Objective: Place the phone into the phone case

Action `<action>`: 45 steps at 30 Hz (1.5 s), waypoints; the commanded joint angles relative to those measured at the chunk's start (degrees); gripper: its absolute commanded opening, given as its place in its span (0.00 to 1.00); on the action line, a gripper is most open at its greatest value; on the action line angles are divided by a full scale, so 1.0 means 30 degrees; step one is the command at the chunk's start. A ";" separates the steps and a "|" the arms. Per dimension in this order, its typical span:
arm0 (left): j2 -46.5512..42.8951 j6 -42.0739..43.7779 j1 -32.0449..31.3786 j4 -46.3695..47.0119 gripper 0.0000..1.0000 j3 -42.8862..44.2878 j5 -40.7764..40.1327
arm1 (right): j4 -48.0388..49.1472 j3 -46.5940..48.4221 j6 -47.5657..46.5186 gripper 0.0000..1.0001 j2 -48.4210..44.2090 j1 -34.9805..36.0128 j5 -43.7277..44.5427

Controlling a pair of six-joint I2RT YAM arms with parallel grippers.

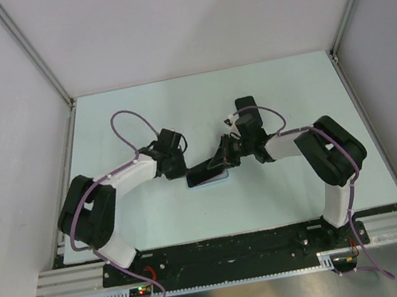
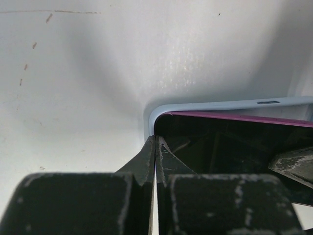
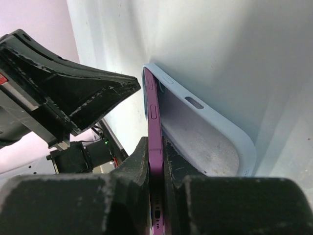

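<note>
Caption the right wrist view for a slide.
Right gripper clamps the purple phone edge-on, far end seated in the pale blue case.

The phone [image 3: 155,142] has a glossy purple metallic edge, while the phone case [image 3: 221,121] looks matt, smooth plastic.

Pale green tabletop [image 1: 174,99] inside plain white walls [image 1: 190,11], aluminium rails [image 1: 396,223] along the near edge

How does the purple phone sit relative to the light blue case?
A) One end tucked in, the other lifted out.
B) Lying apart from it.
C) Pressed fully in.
A: the purple phone meets the light blue case at its far end, while the end pinched in the right claw stands clear of it.
</note>
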 commanded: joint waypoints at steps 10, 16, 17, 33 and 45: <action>0.0377 -0.0407 -0.0624 0.0350 0.00 0.0265 -0.0022 | -0.3574 -0.0210 -0.2010 0.00 0.0987 0.1059 0.4948; 0.0639 -0.0431 -0.0777 0.0347 0.00 0.0407 0.0084 | -0.4376 -0.0207 -0.2771 0.02 0.0026 0.1000 0.6003; 0.0693 -0.0388 -0.0799 0.0357 0.00 0.0462 0.0067 | -0.4492 -0.0207 -0.2877 0.04 -0.0067 0.0969 0.6125; 0.1142 -0.0200 -0.0819 0.0223 0.00 0.0691 0.0282 | -0.5663 -0.0107 -0.3836 0.28 -0.1488 -0.0210 0.6543; 0.1196 -0.0060 -0.0817 0.0011 0.00 0.0961 0.0347 | -0.6926 -0.0101 -0.4700 0.42 -0.2904 -0.1339 0.6680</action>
